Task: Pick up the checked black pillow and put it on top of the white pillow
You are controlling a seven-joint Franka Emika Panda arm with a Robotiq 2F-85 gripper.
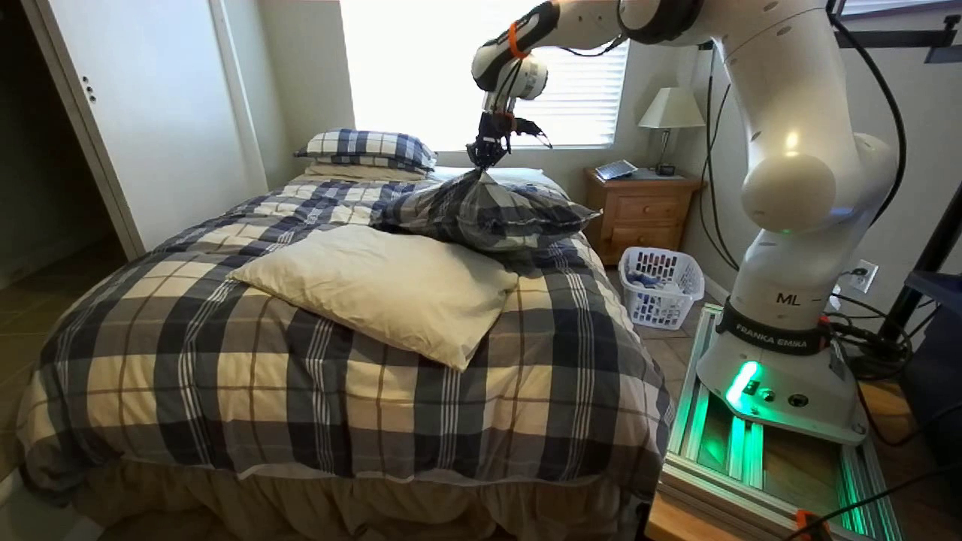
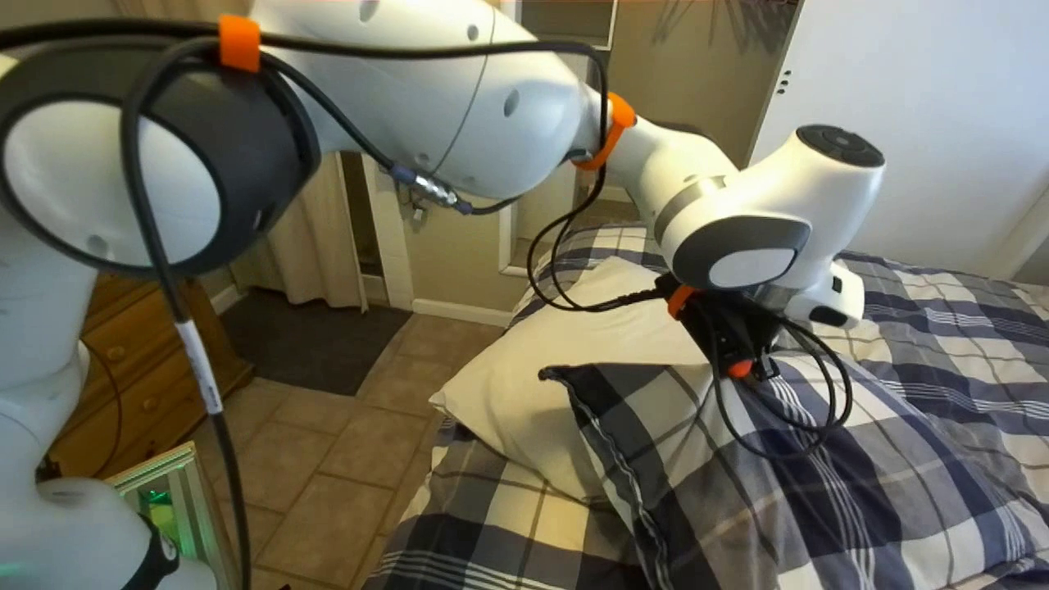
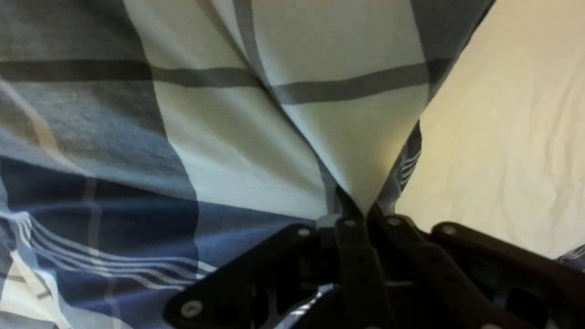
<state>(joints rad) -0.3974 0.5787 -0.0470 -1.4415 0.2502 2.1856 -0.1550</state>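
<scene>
Pinching a gathered bit of cloth, the gripper point(image 3: 365, 220) has the checked black pillow point(image 1: 485, 214) bunched up into a pretty sharp peak. The wrist view is the clearest for this: folds run right down into the jaws, which are squeezed together on the fabric. The pillow hangs from that one spot with its sides drooping over the plaid bedcover point(image 1: 556, 391), and honestly I can't tell if its underside touches down anywhere. It's just beside the white pillow point(image 1: 383, 282), which lies slightly flattened and kinda askew on the bedcover, its plain cream cloth showing along one side of the wrist view too. In an exterior view a dark plaid corner point(image 2: 623, 395) covers part of the white one, but whether they actually touch, can't say. At the end by the bright window point(image 1: 421, 75), another plaid pillow point(image 1: 368, 145) lies stacked above a cream one point(image 1: 361, 173). Off to the side you get a wooden nightstand point(image 1: 648, 209) with a lamp point(image 1: 671, 111) on it, plus a white slotted basket point(image 1: 654, 309) on the floor point(image 1: 669, 349). The arm point(image 1: 797, 98) reaches in over the bedcover, and a green light point(image 1: 742, 383) glows at its base point(image 1: 815, 376).
</scene>
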